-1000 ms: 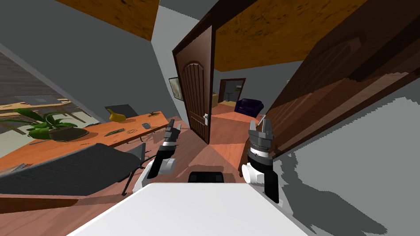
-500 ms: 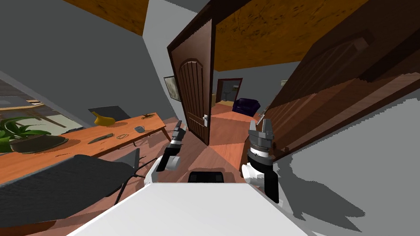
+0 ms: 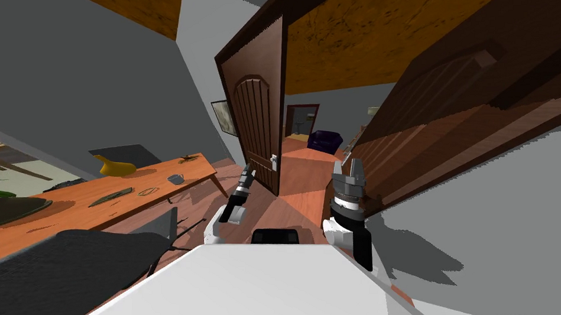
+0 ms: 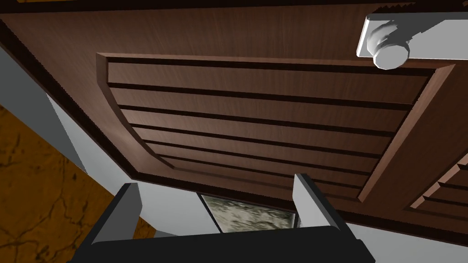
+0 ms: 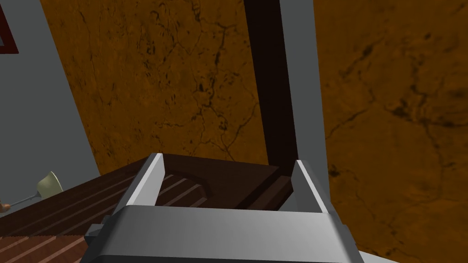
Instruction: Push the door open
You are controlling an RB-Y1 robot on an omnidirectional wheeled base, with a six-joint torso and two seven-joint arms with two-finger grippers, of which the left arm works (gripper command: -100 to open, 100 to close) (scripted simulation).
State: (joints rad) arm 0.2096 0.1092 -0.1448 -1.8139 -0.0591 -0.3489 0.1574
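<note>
Standing close beside a big dark brown leaf on the right, the largest shape in the head view. Facing the door straight ahead, dark brown too, ajar, with a gap at its knob edge showing floor beyond. Skirting an orange desk on the left. Glimpsing a dark sofa through the gap. Reaching with the left gripper toward the door's slatted panel, higher than the knob; fingers spread, pinching nothing; cannot tell whether touching the wood. Holding the right gripper up beside the leaf, fingers likewise spread and empty. Judging the job partly done: ajar, yet the gap probably too narrow for passing. Left to do: press on the panel and swing it wide.
</note>
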